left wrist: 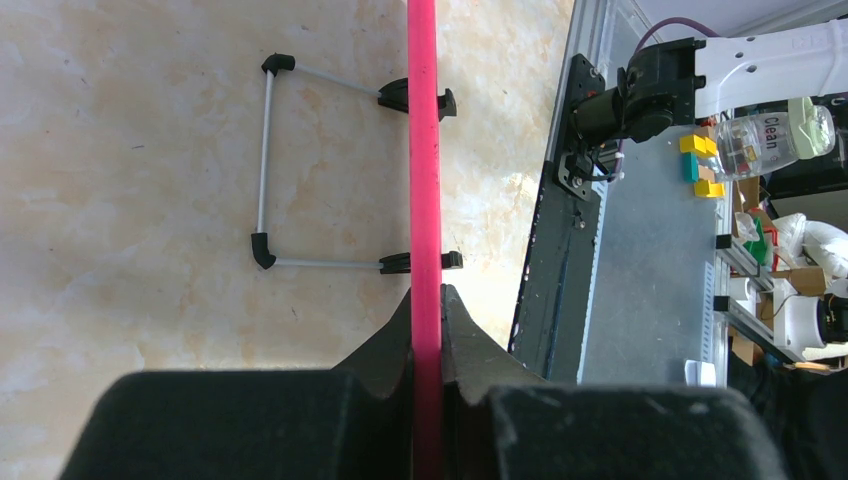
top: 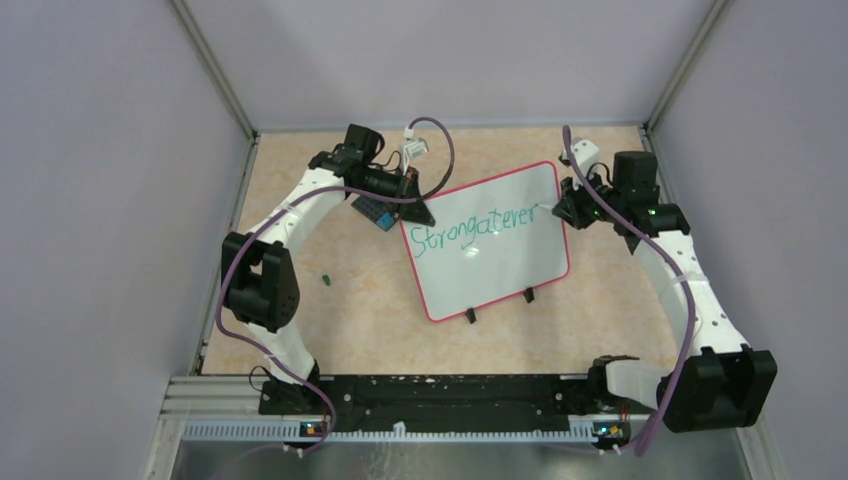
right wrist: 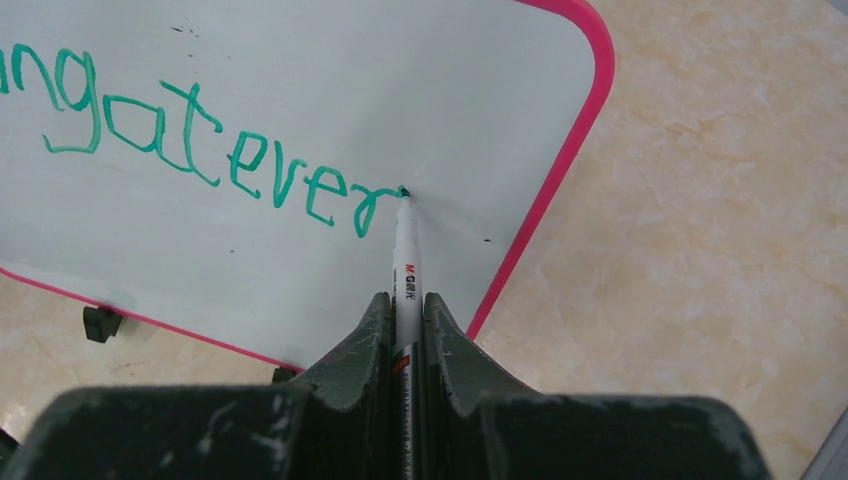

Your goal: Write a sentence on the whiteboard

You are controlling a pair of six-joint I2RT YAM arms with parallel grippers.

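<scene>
Beige marbled tabletop (top: 330, 320) carries your whiteboard (top: 490, 275) mid-table, green handwriting (top: 475, 232) across its top. Your right gripper (right wrist: 406, 300) clamps a marker (right wrist: 404, 245), tip touching the last letter. Your left gripper (left wrist: 427, 295) pinches the pink rim (left wrist: 424, 150).

Dark plate (top: 365, 205); a small cap (top: 326, 279), perhaps.

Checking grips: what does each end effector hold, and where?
Left end effector grips the whiteboard by its pink rim; right end effector grips the marker by its barrel.
</scene>
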